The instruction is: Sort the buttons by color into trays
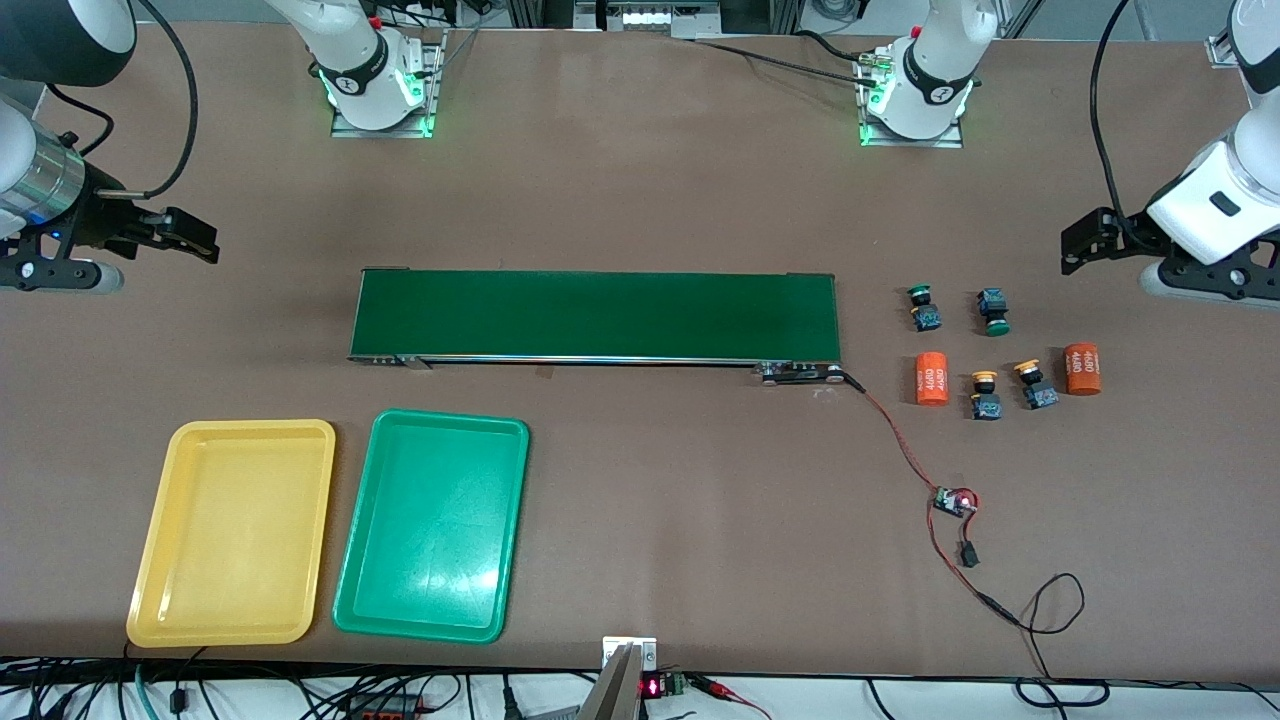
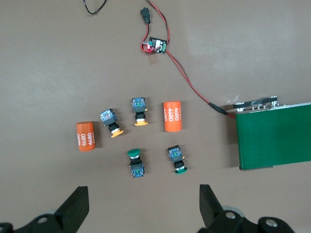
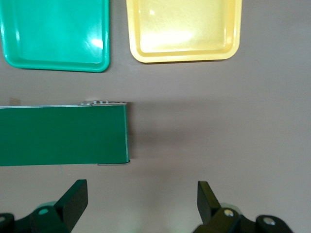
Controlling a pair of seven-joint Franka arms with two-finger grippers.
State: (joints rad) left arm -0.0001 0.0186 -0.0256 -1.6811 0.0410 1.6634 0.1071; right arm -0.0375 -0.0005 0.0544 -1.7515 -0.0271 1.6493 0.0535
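Two green-capped buttons (image 1: pixel 922 307) (image 1: pixel 993 311) and two yellow-capped buttons (image 1: pixel 984 394) (image 1: pixel 1035 384) lie on the table past the belt's end, toward the left arm's end. My left gripper (image 1: pixel 1078 245) (image 2: pixel 144 206) hangs open above the table beside them, with nothing between its fingers. The yellow tray (image 1: pixel 232 530) and the green tray (image 1: pixel 432 524) lie side by side, both bare, nearer the front camera toward the right arm's end. My right gripper (image 1: pixel 200 243) (image 3: pixel 142 201) hovers open and holds nothing, over bare table near the belt's other end.
A long dark-green conveyor belt (image 1: pixel 595 316) lies across the middle. Two orange cylinders (image 1: pixel 931 379) (image 1: pixel 1081 368) marked 4680 flank the yellow-capped buttons. A red-and-black wire runs from the belt to a small circuit board (image 1: pixel 955 501), nearer the front camera.
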